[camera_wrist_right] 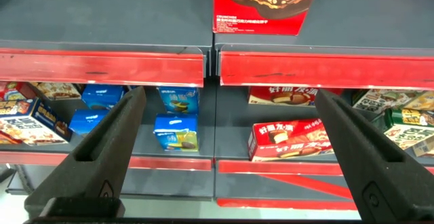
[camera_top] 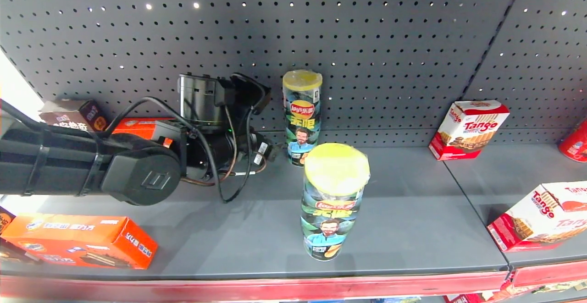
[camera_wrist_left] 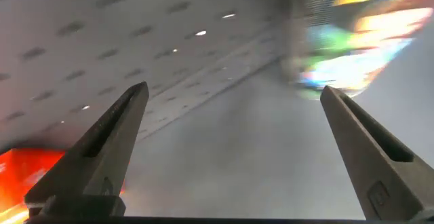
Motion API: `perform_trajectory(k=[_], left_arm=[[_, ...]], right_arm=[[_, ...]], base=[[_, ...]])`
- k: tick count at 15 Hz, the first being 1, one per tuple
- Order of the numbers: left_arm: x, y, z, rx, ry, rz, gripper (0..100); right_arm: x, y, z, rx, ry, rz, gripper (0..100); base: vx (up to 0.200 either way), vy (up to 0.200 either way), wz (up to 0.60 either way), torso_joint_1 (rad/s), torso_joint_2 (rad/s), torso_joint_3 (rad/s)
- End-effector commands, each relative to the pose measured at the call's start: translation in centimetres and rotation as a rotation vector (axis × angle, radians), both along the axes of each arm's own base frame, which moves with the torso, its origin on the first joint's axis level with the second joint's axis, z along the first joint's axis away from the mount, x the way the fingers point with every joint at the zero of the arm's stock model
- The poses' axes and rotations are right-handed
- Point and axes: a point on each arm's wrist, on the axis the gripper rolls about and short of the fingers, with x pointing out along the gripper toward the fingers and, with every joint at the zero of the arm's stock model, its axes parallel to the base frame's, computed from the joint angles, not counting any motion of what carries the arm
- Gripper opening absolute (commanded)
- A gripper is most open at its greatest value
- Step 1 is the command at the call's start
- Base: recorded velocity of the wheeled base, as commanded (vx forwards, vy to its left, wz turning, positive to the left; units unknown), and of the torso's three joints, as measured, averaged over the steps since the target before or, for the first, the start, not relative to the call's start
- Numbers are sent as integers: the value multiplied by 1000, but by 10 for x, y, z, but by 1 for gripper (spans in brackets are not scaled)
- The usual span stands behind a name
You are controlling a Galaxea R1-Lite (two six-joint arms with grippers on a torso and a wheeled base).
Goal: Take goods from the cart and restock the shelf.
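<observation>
On the grey shelf (camera_top: 412,220), up against the pegboard back (camera_top: 376,41), two chip cans stand upright with yellow lids on. The back can (camera_top: 301,115) is right by the pegboard. The front can (camera_top: 334,202) stands nearer the red shelf edge, a little toward the robot's right, and the two are apart.

The left arm comes in from the left along the shelf, and its wrist ends just beside the lower part of the back can. Over to the left wrist camera: the left gripper (camera_wrist_left: 234,91) has its fingers spread wide with nothing between them. The back can is a bright blur just past one fingertip, and I can't tell whether they touch.

The right gripper (camera_wrist_right: 229,94) is also spread wide and holds nothing. It faces the lower shelves with their red price rails (camera_wrist_right: 102,66), where there are blue cookie boxes (camera_wrist_right: 175,130), a red pie box (camera_wrist_right: 288,139) and a wafer box (camera_wrist_right: 261,3) one level up.

Back on the top shelf, an orange box (camera_top: 82,241) lies flat at the front left. A brown box (camera_top: 75,112) sits behind the arm. Two red-and-white wafer boxes, one at the back (camera_top: 467,129) and one at the front (camera_top: 541,216), lie over on the right.
</observation>
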Motion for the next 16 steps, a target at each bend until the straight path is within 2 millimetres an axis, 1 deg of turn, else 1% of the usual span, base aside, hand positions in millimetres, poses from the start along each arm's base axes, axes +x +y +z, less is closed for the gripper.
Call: perform_trajectory(k=[1, 3, 5, 6, 8, 14, 16], left_arm=[[3, 13, 4, -1, -10, 46, 100], [8, 15, -2, 4, 1, 57, 100], [20, 13, -12, 7, 14, 64, 100], [20, 13, -12, 6, 14, 64, 100], [27, 6, -13, -20, 13, 60, 100], [30, -8, -14, -23, 12, 30, 100], [31, -10, -18, -19, 22, 27, 100]], right_arm=[[0, 0, 0, 0, 2, 0, 100], [0, 0, 0, 0, 2, 0, 100], [0, 0, 0, 0, 2, 0, 100], [0, 0, 0, -1, 3, 0, 100], [0, 0, 0, 0, 2, 0, 100], [0, 0, 0, 0, 2, 0, 100], [0, 0, 0, -1, 3, 0, 100]], base=[[0, 0, 0, 0, 0, 0], [0, 0, 0, 0, 0, 0], [0, 0, 0, 0, 0, 0], [0, 0, 0, 0, 0, 0], [0, 0, 0, 0, 0, 0], [0, 0, 0, 0, 0, 0], [0, 0, 0, 0, 0, 0]])
